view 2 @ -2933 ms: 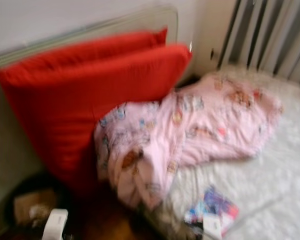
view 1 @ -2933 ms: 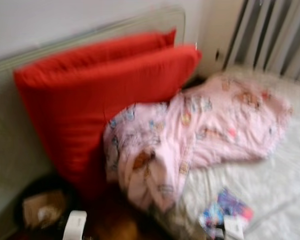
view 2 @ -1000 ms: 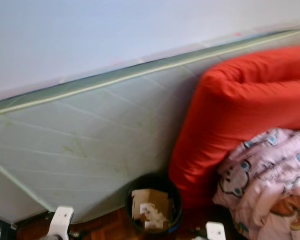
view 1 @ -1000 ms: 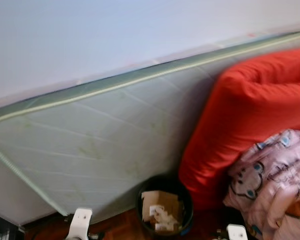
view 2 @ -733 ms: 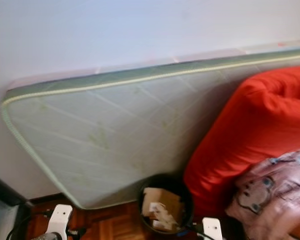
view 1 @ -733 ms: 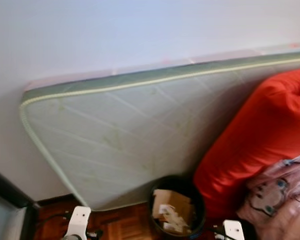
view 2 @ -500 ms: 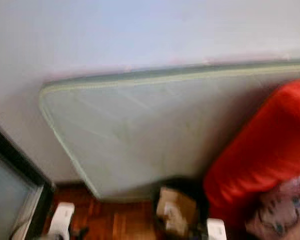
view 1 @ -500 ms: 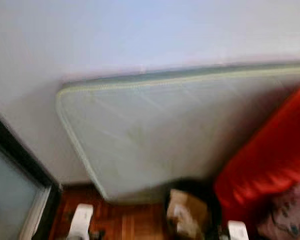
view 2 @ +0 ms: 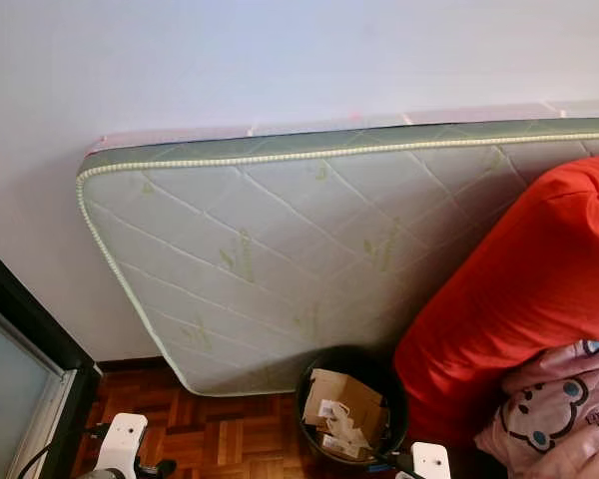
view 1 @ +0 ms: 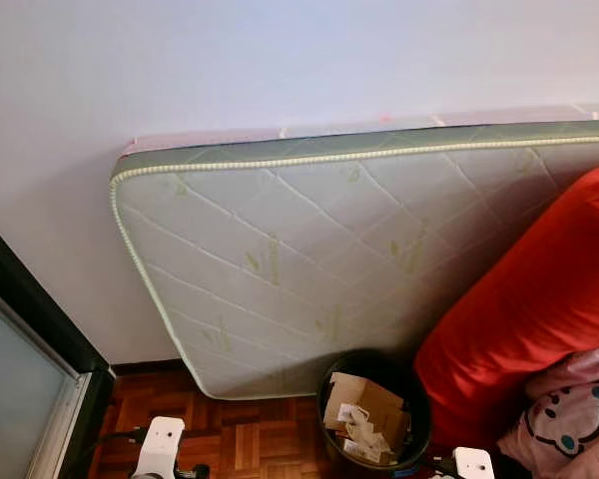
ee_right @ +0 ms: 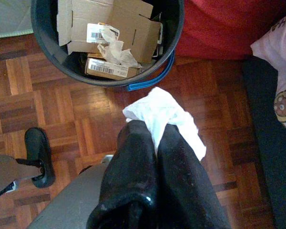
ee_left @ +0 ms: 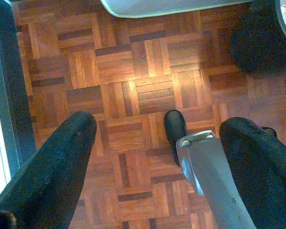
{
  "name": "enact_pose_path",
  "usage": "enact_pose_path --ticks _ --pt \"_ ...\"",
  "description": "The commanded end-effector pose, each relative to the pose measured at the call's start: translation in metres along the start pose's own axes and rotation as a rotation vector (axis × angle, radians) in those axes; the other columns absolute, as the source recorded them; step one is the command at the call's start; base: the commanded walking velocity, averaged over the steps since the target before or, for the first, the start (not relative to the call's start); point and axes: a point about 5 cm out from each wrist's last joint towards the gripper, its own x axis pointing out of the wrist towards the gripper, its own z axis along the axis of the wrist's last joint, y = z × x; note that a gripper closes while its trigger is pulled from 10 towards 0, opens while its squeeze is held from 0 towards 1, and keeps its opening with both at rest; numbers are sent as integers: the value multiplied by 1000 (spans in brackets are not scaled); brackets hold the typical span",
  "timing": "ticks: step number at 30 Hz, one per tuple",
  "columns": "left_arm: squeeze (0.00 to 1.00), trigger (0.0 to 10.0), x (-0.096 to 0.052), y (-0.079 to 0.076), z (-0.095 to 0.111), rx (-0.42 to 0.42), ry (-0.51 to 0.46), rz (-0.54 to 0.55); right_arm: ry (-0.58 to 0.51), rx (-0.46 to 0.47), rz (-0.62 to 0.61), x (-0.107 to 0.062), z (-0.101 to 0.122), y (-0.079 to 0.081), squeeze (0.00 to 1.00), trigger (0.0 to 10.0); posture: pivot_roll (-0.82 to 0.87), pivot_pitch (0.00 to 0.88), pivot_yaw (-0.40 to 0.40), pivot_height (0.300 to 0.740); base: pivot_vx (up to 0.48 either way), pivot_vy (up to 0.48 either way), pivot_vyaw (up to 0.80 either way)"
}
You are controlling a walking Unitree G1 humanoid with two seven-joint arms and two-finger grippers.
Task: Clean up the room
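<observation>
White crumpled tissue (ee_right: pixel 163 119) pinched between the closed fingers (ee_right: pixel 133 162) of the right hand (ee_right: pixel 155 143), above the wooden floor (ee_right: pixel 62 100) just short of the black bin (ee_right: pixel 43 33). Bin packed with cardboard boxes (ee_right: pixel 128 28) and paper scraps, standing beside a red cushion (view 1: pixel 539 299) and against a quilted mattress (view 1: pixel 309 269) leaning on the wall. Pink blanket (view 2: pixel 549 409) below the cushion. Left hand (ee_left: pixel 157 138) spread wide over bare floor.

Both eye views look forward and down at the bin (view 1: pixel 373 417) from above. Both wrist views face the parquet floor (ee_left: pixel 133 90); the right one sees the bin close up.
</observation>
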Motion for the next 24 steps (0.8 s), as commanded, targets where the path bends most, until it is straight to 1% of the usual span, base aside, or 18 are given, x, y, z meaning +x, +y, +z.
enact_pose_path --ticks 1,19,24 --pt "0 10000 0 1 1 -3 -3 4 -7 12 6 1 2 2 0 10000 1 0 2 740 315 0 0" --pt "0 10000 0 2 1 1 -2 3 -23 15 7 1 4 3 0 10000 1 0 4 740 339 0 0" --pt "0 10000 0 3 1 3 -2 3 -28 0 15 1 4 3 0 10000 0 0 5 740 340 0 0"
